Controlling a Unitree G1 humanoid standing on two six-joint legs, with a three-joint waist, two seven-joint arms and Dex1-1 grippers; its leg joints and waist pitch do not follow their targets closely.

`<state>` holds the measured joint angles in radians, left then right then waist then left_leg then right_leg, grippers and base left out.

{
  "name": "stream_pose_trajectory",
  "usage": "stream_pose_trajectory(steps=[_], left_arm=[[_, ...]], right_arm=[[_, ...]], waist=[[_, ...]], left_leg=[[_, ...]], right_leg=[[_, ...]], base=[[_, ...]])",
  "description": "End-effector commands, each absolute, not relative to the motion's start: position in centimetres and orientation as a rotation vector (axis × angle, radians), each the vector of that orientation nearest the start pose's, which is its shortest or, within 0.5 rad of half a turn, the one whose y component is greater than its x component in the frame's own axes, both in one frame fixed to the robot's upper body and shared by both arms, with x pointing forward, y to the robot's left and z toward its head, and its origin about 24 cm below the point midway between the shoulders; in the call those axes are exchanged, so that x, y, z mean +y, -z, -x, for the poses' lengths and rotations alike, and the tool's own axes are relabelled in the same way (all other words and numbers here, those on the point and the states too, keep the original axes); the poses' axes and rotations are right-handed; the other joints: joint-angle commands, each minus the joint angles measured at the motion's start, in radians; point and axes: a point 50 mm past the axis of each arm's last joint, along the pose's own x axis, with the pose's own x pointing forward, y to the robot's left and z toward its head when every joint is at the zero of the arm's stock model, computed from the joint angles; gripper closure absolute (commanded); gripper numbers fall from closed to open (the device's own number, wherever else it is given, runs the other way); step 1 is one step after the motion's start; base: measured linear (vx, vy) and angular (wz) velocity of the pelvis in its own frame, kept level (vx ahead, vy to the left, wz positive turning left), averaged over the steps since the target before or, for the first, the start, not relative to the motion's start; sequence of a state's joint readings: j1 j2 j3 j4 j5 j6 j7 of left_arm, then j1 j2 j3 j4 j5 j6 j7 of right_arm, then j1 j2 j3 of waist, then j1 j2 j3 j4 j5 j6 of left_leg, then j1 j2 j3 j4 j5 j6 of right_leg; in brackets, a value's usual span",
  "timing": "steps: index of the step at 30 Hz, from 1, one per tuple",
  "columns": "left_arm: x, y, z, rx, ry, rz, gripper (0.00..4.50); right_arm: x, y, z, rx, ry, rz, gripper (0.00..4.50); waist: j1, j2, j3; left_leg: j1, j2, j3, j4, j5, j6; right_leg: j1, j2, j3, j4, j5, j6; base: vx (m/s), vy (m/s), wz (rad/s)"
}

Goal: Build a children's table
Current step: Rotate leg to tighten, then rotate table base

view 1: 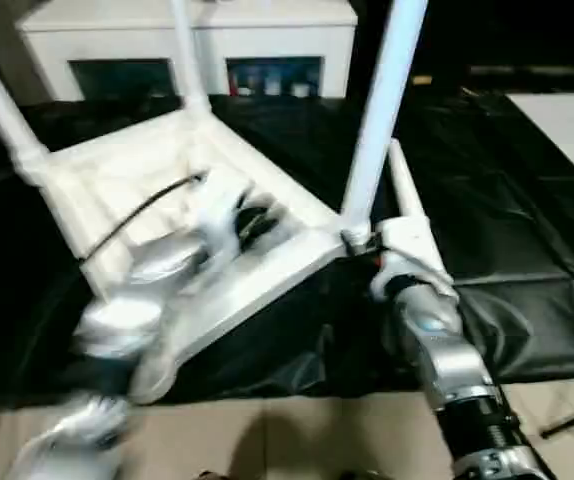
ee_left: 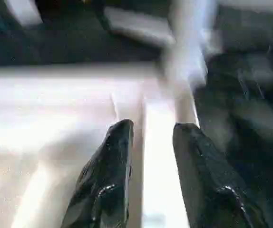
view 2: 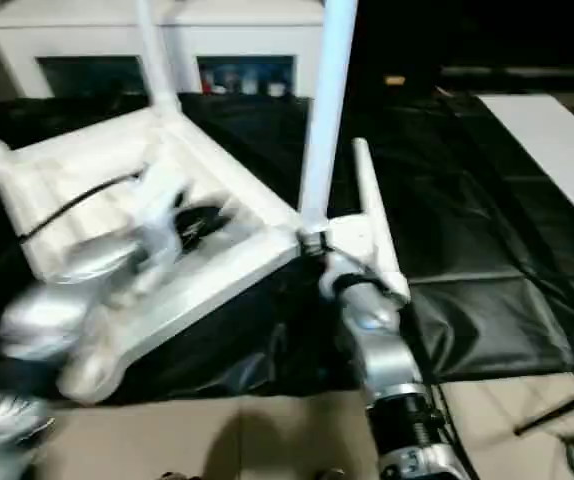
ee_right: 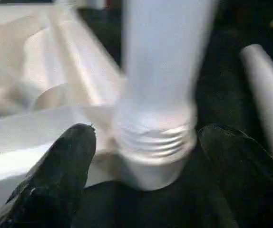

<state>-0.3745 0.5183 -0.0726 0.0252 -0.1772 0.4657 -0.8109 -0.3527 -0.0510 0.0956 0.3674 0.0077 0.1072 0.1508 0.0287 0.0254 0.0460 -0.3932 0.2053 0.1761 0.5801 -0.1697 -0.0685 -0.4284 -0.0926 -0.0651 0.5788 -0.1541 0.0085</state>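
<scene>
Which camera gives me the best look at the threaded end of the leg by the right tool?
The right wrist view: the leg's threaded end sits close up between the open right tool, with thread rings visible above the socket. Both head views show that joint small at the tabletop corner. The left wrist view shows a blurred leg.

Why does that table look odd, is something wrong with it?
It is only half built. The tabletop lies upside down, ribbed underside up, with three legs standing in its corner sockets. The near right leg still shows threads above its socket, so it looks not fully screwed in. The fourth leg lies loose on the black sheet beside it.
</scene>
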Motion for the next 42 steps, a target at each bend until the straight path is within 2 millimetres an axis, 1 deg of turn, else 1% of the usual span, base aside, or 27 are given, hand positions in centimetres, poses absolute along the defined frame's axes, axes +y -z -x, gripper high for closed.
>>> stream_pose_trajectory(steps=[1, 2, 4, 5, 7, 8, 9, 11, 12, 14, 15, 16, 18, 19, 20, 22, 23, 24, 25, 27, 28, 31, 36, 37, 39, 40, 42], left_arm=[[21.2, -12.1, -28.6, 0.339, 0.791, -0.387, 2.54], [22.2, -12.3, -28.3, 0.362, 0.770, -0.413, 2.46], [25.1, -13.2, -28.0, 0.403, 0.647, -0.463, 2.23], [25.1, -13.2, -28.0, 0.403, 0.647, -0.463, 2.16], [28.5, -14.4, -27.5, 0.455, 0.462, -0.522, 2.03], [28.6, -14.4, -27.5, 0.456, 0.458, -0.523, 1.94], [29.3, -14.7, -27.3, 0.476, 0.417, -0.539, 1.83], [30.3, -14.8, -27.1, 0.505, 0.349, -0.560, 1.66], [30.9, -14.7, -26.9, 0.538, 0.290, -0.568, 1.66], [31.3, -14.0, -26.7, 0.598, 0.261, -0.587, 1.31], [31.5, -13.1, -26.4, 0.652, 0.254, -0.601, 1.31], [31.6, -11.8, -26.0, 0.722, 0.263, -0.611, 1.24], [31.6, -11.2, -25.7, 0.751, 0.272, -0.613, 1.16], [31.5, -10.6, -25.5, 0.777, 0.281, -0.612, 1.05], [31.3, -9.7, -25.1, 0.820, 0.302, -0.613, 0.93], [30.7, -8.7, -24.6, 0.866, 0.346, -0.621, 0.83], [29.8, -8.3, -24.6, 0.853, 0.388, -0.583, 0.80], [29.3, -8.2, -24.6, 0.844, 0.407, -0.569, 0.72], [28.8, -8.2, -24.7, 0.836, 0.424, -0.553, 0.60], [28.1, -8.0, -24.8, 0.827, 0.453, -0.531, 0.43], [26.3, -7.6, -25.0, 0.804, 0.518, -0.487, 0.43], [24.0, -7.1, -25.4, 0.775, 0.589, -0.459, 0.05], [22.2, -6.7, -26.2, 0.721, 0.603, -0.458, 0.01], [22.2, -6.7, -26.3, 0.719, 0.603, -0.457, 0.01], [20.5, -6.4, -27.5, 0.653, 0.579, -0.444, 0.01], [19.6, -6.2, -28.1, 0.620, 0.567, -0.438, 0.01], [18.8, -6.1, -28.5, 0.595, 0.565, -0.429, 0.01]], right_arm=[[-9.8, -4.0, -31.2, 0.160, -0.370, 0.103, 0.58], [-9.7, -3.9, -31.2, 0.165, -0.376, 0.099, 0.58], [-9.6, -3.8, -31.1, 0.176, -0.379, 0.102, 0.58], [-9.6, -3.8, -31.1, 0.176, -0.379, 0.102, 0.58], [-9.6, -3.5, -31.0, 0.196, -0.374, 0.120, 0.58], [-9.6, -3.5, -31.0, 0.197, -0.374, 0.121, 0.58], [-9.7, -3.4, -31.0, 0.206, -0.371, 0.130, 0.58], [-9.7, -3.3, -31.0, 0.213, -0.371, 0.128, 0.58], [-9.6, -3.2, -31.0, 0.217, -0.374, 0.129, 0.58], [-9.6, -3.2, -31.0, 0.221, -0.375, 0.127, 0.58], [-9.5, -3.2, -31.0, 0.225, -0.379, 0.130, 0.58], [-9.2, -3.1, -31.0, 0.231, -0.388, 0.129, 0.58], [-9.1, -3.1, -31.0, 0.235, -0.395, 0.126, 0.58], [-9.0, -3.0, -30.9, 0.239, -0.401, 0.126, 0.58], [-8.8, -2.9, -30.9, 0.248, -0.413, 0.128, 0.58], [-8.5, -2.7, -30.8, 0.259, -0.428, 0.126, 0.58], [-8.3, -2.5, -30.7, 0.269, -0.438, 0.126, 0.58], [-8.3, -2.4, -30.7, 0.272, -0.442, 0.127, 0.58], [-8.2, -2.3, -30.7, 0.274, -0.446, 0.129, 0.58], [-8.1, -2.2, -30.7, 0.278, -0.451, 0.125, 0.58], [-7.7, -1.9, -30.8, 0.289, -0.464, 0.126, 0.58], [-7.1, -1.5, -31.1, 0.312, -0.485, 0.130, 0.58], [-6.6, -1.6, -31.3, 0.313, -0.496, 0.118, 0.58], [-6.6, -1.6, -31.3, 0.313, -0.496, 0.117, 0.58], [-6.0, -1.8, -31.4, 0.299, -0.513, 0.112, 0.58], [-5.6, -2.0, -31.4, 0.288, -0.530, 0.100, 0.58], [-5.3, -2.2, -31.4, 0.278, -0.550, 0.095, 0.58]], waist=[[0.003, 0.003, -0.075], [0.001, 0.006, -0.071], [0.003, 0.004, -0.064], [0.003, 0.003, -0.062], [0.005, 0.002, -0.051], [0.004, 0.003, -0.049], [0.003, 0.004, -0.049], [0.001, 0.004, -0.048], [0.002, 0.004, -0.046], [0.001, 0.006, -0.046], [0.002, 0.005, -0.046], [0.003, 0.009, -0.045], [0.002, 0.007, -0.042], [0.004, 0.011, -0.045], [0.003, 0.014, -0.044], [0.001, 0.009, -0.040], [0.001, 0.009, -0.039], [0.000, 0.005, -0.040], [0.005, 0.009, -0.041], [0.004, 0.005, -0.041], [0.003, 0.006, -0.044], [0.004, 0.005, -0.044], [-0.001, 0.001, -0.046], [-0.001, 0.001, -0.048], [0.000, 0.001, -0.049], [0.003, 0.003, -0.048], [0.004, 0.000, -0.048]], left_leg=[[0.025, 0.009, 0.007, -0.052, -0.047, 0.092], [0.019, 0.009, 0.006, -0.057, -0.064, 0.084], [0.030, 0.011, 0.009, -0.062, -0.136, 0.048], [0.028, 0.011, 0.010, -0.063, -0.153, 0.038], [0.032, 0.011, 0.007, -0.074, -0.269, -0.013], [0.035, 0.011, 0.004, -0.078, -0.319, -0.032], [0.039, 0.012, 0.004, -0.078, -0.339, -0.039], [0.039, 0.011, 0.000, -0.081, -0.364, -0.053], [0.042, 0.012, 0.000, -0.081, -0.387, -0.058], [0.041, 0.010, -0.002, -0.082, -0.409, -0.061], [0.043, 0.010, -0.002, -0.080, -0.411, -0.061], [0.044, 0.010, -0.003, -0.081, -0.420, -0.060], [0.042, 0.008, -0.007, -0.083, -0.450, -0.060], [0.047, 0.009, -0.008, -0.082, -0.456, -0.062], [0.046, 0.010, -0.011, -0.084, -0.469, -0.066], [0.046, 0.011, -0.013, -0.086, -0.490, -0.067], [0.048, 0.010, -0.015, -0.087, -0.514, -0.068], [0.049, 0.010, -0.014, -0.086, -0.519, -0.067], [0.055, 0.012, -0.016, -0.085, -0.520, -0.070], [0.048, 0.010, -0.015, -0.086, -0.502, -0.070], [0.048, 0.011, -0.015, -0.086, -0.490, -0.071], [0.050, 0.009, -0.013, -0.083, -0.488, -0.067], [0.036, 0.007, -0.014, -0.083, -0.441, -0.063], [0.039, 0.006, -0.012, -0.081, -0.437, -0.061], [0.040, 0.006, -0.010, -0.078, -0.422, -0.058], [0.046, 0.007, -0.008, -0.076, -0.428, -0.058], [0.041, 0.006, -0.008, -0.077, -0.429, -0.055]], right_leg=[[0.060, -0.023, 0.029, -0.021, 0.048, -0.255], [0.064, -0.024, 0.030, -0.021, 0.021, -0.252], [0.057, -0.022, 0.033, -0.029, -0.058, -0.236], [0.058, -0.023, 0.035, -0.029, -0.079, -0.230], [0.052, -0.024, 0.038, -0.039, -0.227, -0.194], [0.049, -0.024, 0.039, -0.044, -0.288, -0.171], [0.044, -0.023, 0.040, -0.047, -0.309, -0.164], [0.043, -0.023, 0.041, -0.049, -0.331, -0.152], [0.037, -0.021, 0.042, -0.051, -0.341, -0.148], [0.036, -0.021, 0.042, -0.056, -0.369, -0.137], [0.034, -0.022, 0.042, -0.057, -0.375, -0.134], [0.033, -0.022, 0.043, -0.059, -0.389, -0.131], [0.032, -0.023, 0.041, -0.065, -0.435, -0.120], [0.030, -0.026, 0.043, -0.067, -0.438, -0.120], [0.029, -0.023, 0.042, -0.067, -0.434, -0.125], [0.028, -0.022, 0.041, -0.069, -0.434, -0.129], [0.029, -0.024, 0.040, -0.071, -0.462, -0.125], [0.029, -0.025, 0.040, -0.071, -0.473, -0.125], [0.025, -0.027, 0.042, -0.073, -0.471, -0.130], [0.031, -0.025, 0.042, -0.070, -0.440, -0.138], [0.034, -0.025, 0.042, -0.066, -0.423, -0.141], [0.032, -0.025, 0.042, -0.068, -0.421, -0.147], [0.044, -0.026, 0.040, -0.062, -0.400, -0.139], [0.043, -0.025, 0.040, -0.063, -0.399, -0.138], [0.043, -0.025, 0.041, -0.064, -0.388, -0.142], [0.036, -0.023, 0.041, -0.066, -0.386, -0.145], [0.041, -0.023, 0.040, -0.068, -0.392, -0.140]], base=[[0.000, 0.000, 0.00], [0.000, 0.000, 0.00], [0.000, 0.000, 0.00], [0.000, 0.000, 0.00], [0.000, 0.000, 0.00], [0.000, 0.000, 0.00], [-0.050, -0.016, -0.01], [-0.054, -0.010, 0.01], [0.000, 0.000, 0.00], [0.000, 0.000, 0.00], [0.000, 0.000, 0.00], [0.000, 0.000, 0.00], [0.000, 0.000, 0.00], [0.000, 0.000, 0.00], [0.000, 0.000, 0.00], [0.000, 0.000, 0.00], [0.000, 0.000, 0.00], [0.000, 0.000, 0.00], [0.000, 0.000, 0.00], [0.000, 0.000, 0.00], [0.000, 0.000, 0.00], [0.000, 0.000, 0.00], [0.000, 0.000, 0.00], [0.000, 0.000, 0.00], [0.000, 0.000, 0.00], [0.000, 0.000, 0.00], [0.000, 0.000, 0.00]])
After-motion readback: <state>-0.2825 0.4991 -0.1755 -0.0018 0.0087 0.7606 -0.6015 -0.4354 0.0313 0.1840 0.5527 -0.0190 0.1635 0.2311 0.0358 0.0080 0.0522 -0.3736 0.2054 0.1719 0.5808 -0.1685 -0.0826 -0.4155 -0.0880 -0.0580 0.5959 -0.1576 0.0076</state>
